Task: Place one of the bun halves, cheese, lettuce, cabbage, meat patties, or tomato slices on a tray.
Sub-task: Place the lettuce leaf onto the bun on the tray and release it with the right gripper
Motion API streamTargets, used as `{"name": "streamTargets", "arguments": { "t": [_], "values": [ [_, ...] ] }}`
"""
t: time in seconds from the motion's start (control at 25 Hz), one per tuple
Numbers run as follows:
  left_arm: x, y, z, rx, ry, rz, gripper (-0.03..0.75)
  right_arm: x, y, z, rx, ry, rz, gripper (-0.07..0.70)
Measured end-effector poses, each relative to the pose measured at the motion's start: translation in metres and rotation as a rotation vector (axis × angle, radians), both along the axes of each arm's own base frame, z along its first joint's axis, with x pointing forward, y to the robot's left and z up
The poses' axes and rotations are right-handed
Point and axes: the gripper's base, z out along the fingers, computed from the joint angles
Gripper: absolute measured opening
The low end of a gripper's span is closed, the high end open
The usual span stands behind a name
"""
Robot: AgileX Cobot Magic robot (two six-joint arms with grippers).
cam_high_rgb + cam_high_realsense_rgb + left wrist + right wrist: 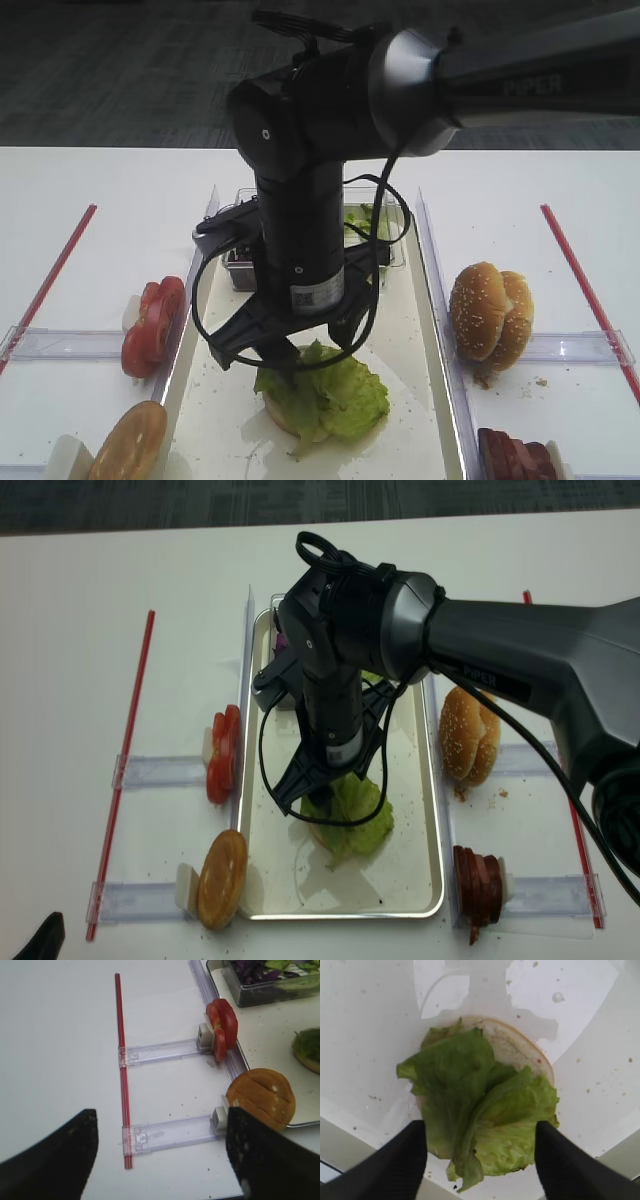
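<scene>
A light-green lettuce (480, 1110) leaf lies on a flat pale bun half (517, 1045) in the middle of the cream tray (410, 400). My right gripper (480, 1160) hangs just over the leaf's far edge. It is open, one black finger on each side of the leaf and neither pressing it. From the high view the right gripper (310, 358) stands straight above the lettuce (335, 395). My left gripper (160, 1155) is open over bare table left of the tray, holding nothing. Tomato slices (152, 325), golden bun halves (130, 440), sesame bun halves (490, 312) and meat patties (515, 455) flank the tray.
A clear box (375, 225) at the tray's far end holds purple cabbage (252, 970) and more green leaves. Clear plastic rails (165, 1132) hold the rows of food. Red strips (122, 1075) run along the table on both outer sides. The right arm's cable loops beside the gripper.
</scene>
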Motion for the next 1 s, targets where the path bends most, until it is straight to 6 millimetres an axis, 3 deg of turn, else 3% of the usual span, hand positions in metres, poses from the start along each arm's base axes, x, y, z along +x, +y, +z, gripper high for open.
{"name": "streamTargets", "arguments": {
  "t": [0.64, 1.0],
  "values": [
    [0.0000, 0.0000, 0.0000, 0.000, 0.000, 0.000, 0.491, 0.0003, -0.0002, 0.0000, 0.000, -0.004, 0.034, 0.678],
    [0.0000, 0.0000, 0.0000, 0.000, 0.000, 0.000, 0.491, -0.0006, -0.0011, 0.0000, -0.009, 0.006, 0.034, 0.691]
  ]
}}
